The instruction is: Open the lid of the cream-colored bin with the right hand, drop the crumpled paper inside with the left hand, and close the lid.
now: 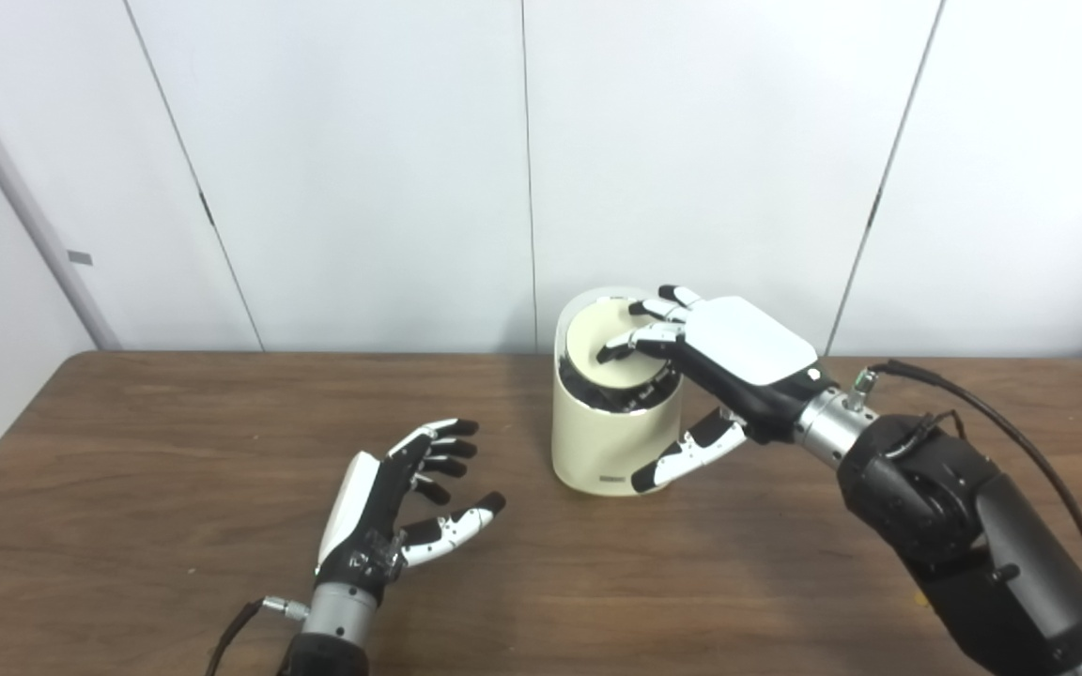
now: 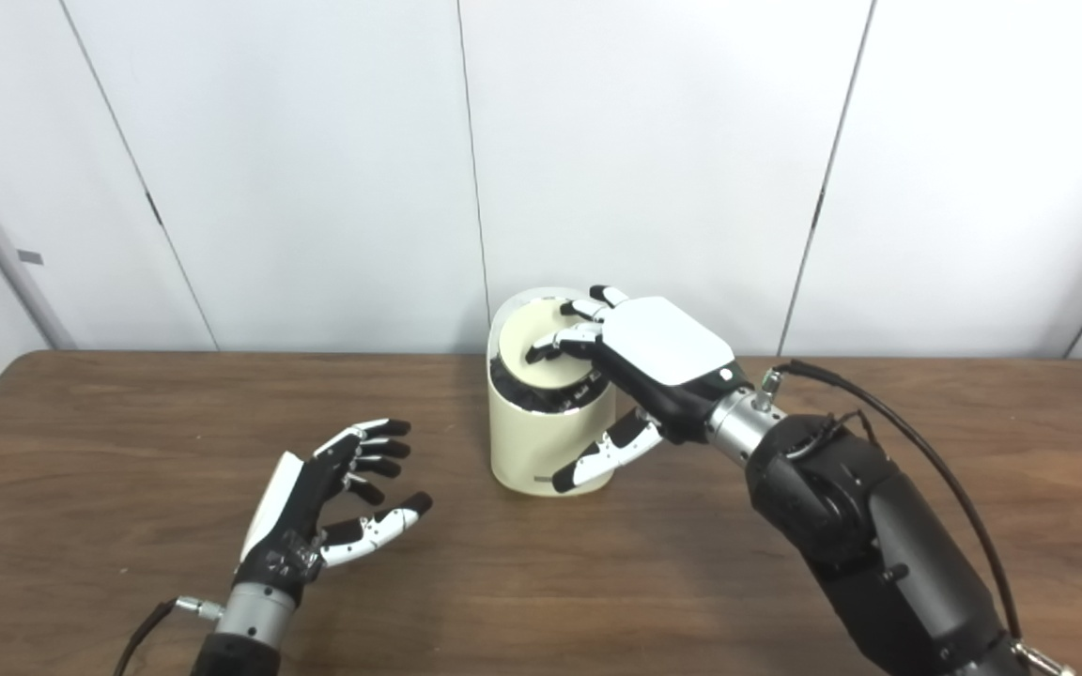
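Two hands in shot, and only one is busy. My right hand [image 1: 724,371] is draped over the top of the cream-colored cylindrical bin [image 1: 609,441], which stands on the brown wooden table [image 1: 175,469] near its far edge. The fingers [image 1: 640,336] rest on the pale round lid [image 1: 609,352], and the thumb hangs down the bin's front wall. I can't call it a grip; the fingers are curled onto the lid, pressing more than clamping. The lid looks tipped inward, with a dark gap showing along its near rim, so I judge it somewhere between open and shut.

My left hand [image 1: 391,507] hovers low over the table, well apart from the bin, palm turned inward, fingers spread and carrying nothing. No crumpled paper shows anywhere on the table, so I reckon it is already dropped in. What remains, by my reading, is seating that lid flat and pulling the right hand clear.
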You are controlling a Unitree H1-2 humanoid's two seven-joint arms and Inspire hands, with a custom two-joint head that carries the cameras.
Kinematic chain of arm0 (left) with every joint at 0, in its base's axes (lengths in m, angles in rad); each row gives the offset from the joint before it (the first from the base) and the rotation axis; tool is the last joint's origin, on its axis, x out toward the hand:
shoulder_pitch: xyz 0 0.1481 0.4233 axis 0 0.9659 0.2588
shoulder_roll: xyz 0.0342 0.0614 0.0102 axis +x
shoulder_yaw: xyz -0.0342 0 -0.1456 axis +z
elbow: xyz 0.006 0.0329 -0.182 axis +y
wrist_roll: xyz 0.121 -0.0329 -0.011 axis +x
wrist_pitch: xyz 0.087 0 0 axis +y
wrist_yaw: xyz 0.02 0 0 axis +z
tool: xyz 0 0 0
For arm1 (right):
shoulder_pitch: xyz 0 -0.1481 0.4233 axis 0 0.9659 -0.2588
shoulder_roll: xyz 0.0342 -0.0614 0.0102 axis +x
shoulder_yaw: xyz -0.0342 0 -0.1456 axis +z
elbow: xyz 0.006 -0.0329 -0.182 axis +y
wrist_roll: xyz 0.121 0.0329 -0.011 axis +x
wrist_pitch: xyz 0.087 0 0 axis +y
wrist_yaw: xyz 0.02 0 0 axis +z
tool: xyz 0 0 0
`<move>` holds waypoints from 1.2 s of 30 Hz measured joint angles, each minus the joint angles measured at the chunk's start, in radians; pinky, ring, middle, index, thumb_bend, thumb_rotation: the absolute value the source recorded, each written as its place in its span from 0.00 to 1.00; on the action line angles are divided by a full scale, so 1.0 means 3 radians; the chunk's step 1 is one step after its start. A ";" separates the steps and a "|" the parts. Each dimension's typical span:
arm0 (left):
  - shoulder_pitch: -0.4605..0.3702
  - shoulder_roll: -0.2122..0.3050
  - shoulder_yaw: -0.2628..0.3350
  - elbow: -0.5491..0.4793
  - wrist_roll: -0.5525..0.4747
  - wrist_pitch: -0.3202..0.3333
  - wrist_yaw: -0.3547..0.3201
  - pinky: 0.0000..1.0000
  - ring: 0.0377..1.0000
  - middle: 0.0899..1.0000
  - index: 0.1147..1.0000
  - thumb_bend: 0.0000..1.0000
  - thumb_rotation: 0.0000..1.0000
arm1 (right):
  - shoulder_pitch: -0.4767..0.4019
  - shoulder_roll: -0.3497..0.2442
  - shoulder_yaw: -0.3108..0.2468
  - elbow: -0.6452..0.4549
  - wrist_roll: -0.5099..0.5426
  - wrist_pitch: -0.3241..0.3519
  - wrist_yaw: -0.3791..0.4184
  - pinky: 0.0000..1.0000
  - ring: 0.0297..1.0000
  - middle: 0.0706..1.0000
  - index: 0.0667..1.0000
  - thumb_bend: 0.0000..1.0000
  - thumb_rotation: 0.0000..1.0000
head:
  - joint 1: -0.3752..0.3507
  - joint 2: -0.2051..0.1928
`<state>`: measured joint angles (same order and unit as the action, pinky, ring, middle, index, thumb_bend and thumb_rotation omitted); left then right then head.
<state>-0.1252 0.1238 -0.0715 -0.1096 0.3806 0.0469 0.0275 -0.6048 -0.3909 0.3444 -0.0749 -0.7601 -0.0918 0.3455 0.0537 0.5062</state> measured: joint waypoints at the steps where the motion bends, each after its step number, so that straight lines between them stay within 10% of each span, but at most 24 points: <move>1: 0.0000 0.0000 0.0000 0.0000 0.0000 0.0000 0.0000 0.56 0.67 0.70 0.75 0.62 0.19 | 0.0003 0.0000 0.0002 0.0000 0.0000 -0.0001 -0.0002 1.00 0.92 0.73 0.74 0.82 0.45 | 0.0000 0.0000; 36: 0.0016 0.0000 0.0002 -0.0109 -0.0012 0.0093 -0.0015 0.55 0.67 0.70 0.76 0.61 0.19 | 0.0004 -0.0074 0.0114 0.0054 -0.0057 -0.0333 -0.0138 1.00 0.87 0.64 0.64 0.82 0.54 | 0.0005 0.0118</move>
<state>-0.1203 0.1236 -0.0708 -0.1422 0.3771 0.0750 0.0230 -0.6036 -0.4132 0.3786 -0.0588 -0.7772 -0.1918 0.3043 0.0552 0.5415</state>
